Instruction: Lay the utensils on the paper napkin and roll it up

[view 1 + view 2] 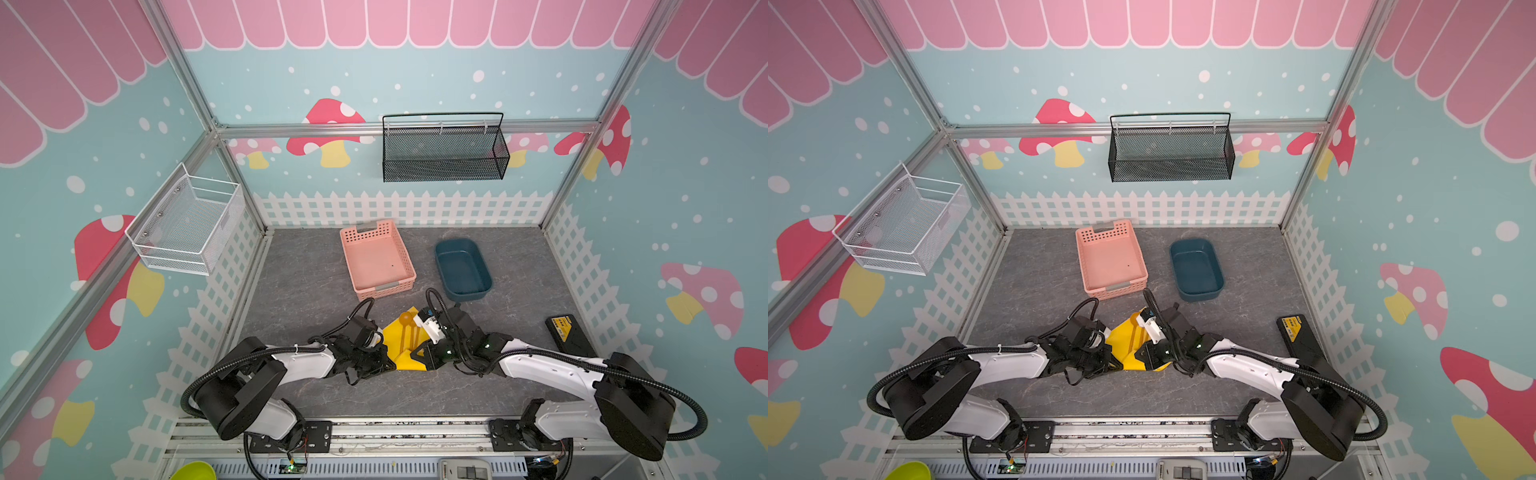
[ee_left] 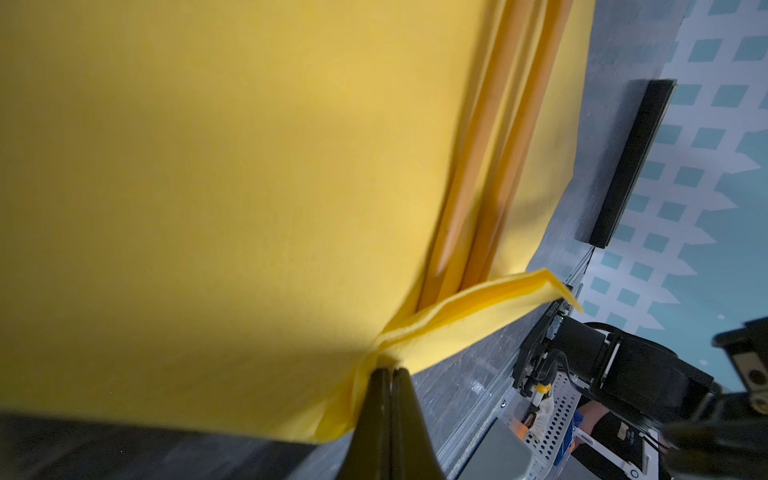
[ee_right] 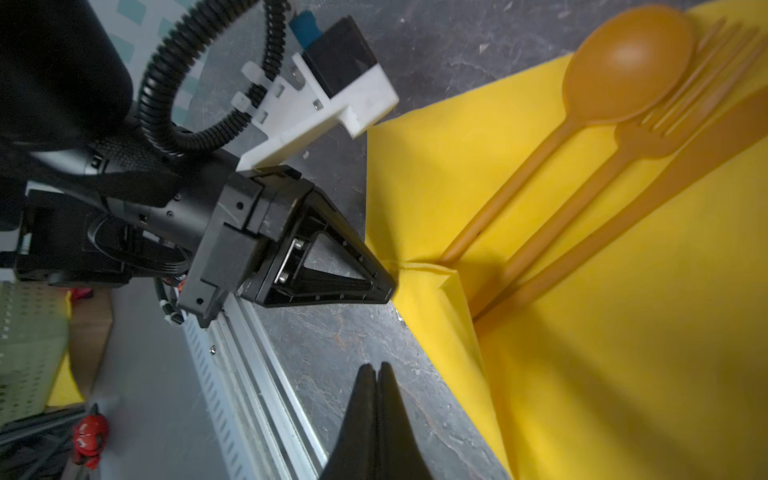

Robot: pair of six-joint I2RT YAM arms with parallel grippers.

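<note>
The yellow paper napkin [image 1: 392,332] [image 1: 1121,336] lies between my two grippers near the table's front. On it, side by side, lie the orange utensils: spoon [image 3: 627,66], fork [image 3: 648,137] and knife [image 3: 665,178]. My left gripper [image 2: 390,370] [image 3: 392,282] is shut on the napkin's near corner, which is lifted and folded over the handle ends [image 2: 478,187]. In the left wrist view the raised sheet [image 2: 228,187] fills most of the picture. My right gripper [image 3: 376,365] [image 1: 417,353] is shut with nothing in it, over bare table just beside the napkin's edge [image 3: 478,374].
A pink perforated basket [image 1: 382,291] and a dark blue tub [image 1: 465,296] stand behind the napkin. At the right lies a flat black and yellow box [image 1: 569,334]. A white wire basket [image 1: 187,224] and a black mesh basket [image 1: 444,153] hang on the walls.
</note>
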